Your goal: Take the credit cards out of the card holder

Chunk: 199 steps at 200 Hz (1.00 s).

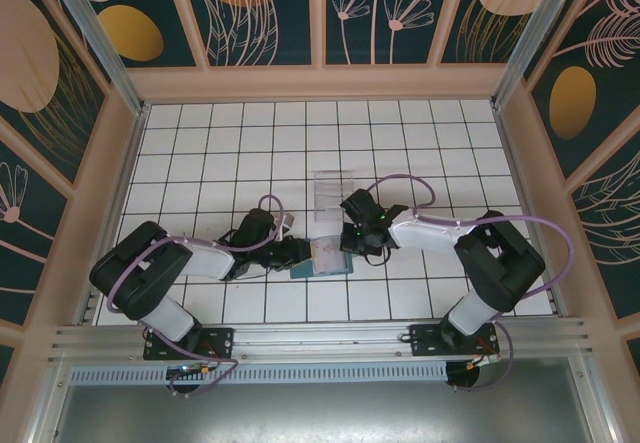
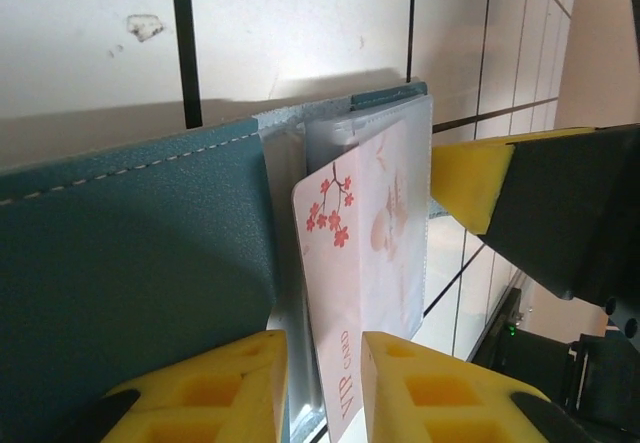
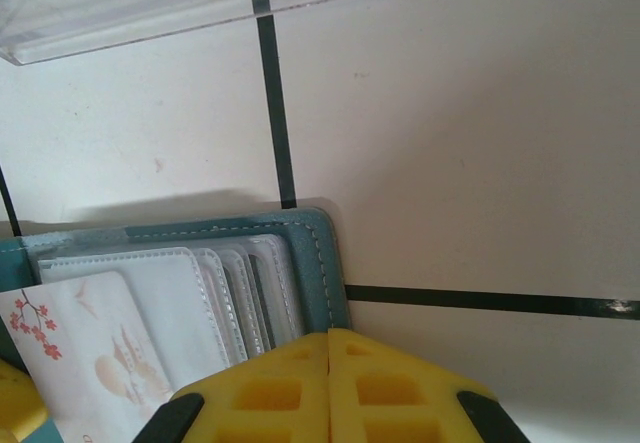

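teal card holder [image 2: 130, 263] open, credit card [image 2: 365, 233] pointing lengthwise between narrowly parted left fingers [image 2: 210, 383], right fingers [image 3: 390, 388] closed together

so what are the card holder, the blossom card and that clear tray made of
Card holder: likely faux leather, matte teal, grained with stitched edges.
Blossom card: probably plastic, smooth, printed, slight sheen.
Clear tray: looks like acrylic or similar rigid plastic, transparent with glossy edges.
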Available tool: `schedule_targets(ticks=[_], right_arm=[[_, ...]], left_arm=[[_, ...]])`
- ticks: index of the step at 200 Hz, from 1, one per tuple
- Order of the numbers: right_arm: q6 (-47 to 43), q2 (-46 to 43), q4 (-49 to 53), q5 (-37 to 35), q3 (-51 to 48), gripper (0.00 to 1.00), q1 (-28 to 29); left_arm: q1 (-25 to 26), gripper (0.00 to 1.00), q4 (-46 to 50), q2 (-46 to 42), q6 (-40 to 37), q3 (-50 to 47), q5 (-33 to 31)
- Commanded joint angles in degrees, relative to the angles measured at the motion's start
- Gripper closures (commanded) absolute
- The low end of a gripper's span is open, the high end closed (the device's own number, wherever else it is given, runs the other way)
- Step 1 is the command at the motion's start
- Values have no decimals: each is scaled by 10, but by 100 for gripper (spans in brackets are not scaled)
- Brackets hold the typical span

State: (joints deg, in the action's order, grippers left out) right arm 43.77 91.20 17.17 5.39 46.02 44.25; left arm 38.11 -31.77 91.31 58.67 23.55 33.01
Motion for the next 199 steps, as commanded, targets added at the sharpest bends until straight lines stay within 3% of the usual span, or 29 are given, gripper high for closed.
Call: schedule_targets(ticks=[1, 44, 113, 152, 199], right_arm=[[3, -4, 22, -12, 13, 91, 4], [19, -21, 57, -49, 30, 79, 10], [6, -13, 30, -2, 33, 64, 16], [3, 18, 27, 4, 29, 64, 18], [6, 29, 30, 0, 25, 73, 22]], left_arm=[[-2, 72, -43, 19, 11, -8, 20], [-1, 71, -41, 27, 9, -4, 23], [-2, 72, -31, 33, 6, -1, 24], [-2, 71, -29, 34, 4, 2, 23], [-2, 70, -33, 41, 4, 6, 29]])
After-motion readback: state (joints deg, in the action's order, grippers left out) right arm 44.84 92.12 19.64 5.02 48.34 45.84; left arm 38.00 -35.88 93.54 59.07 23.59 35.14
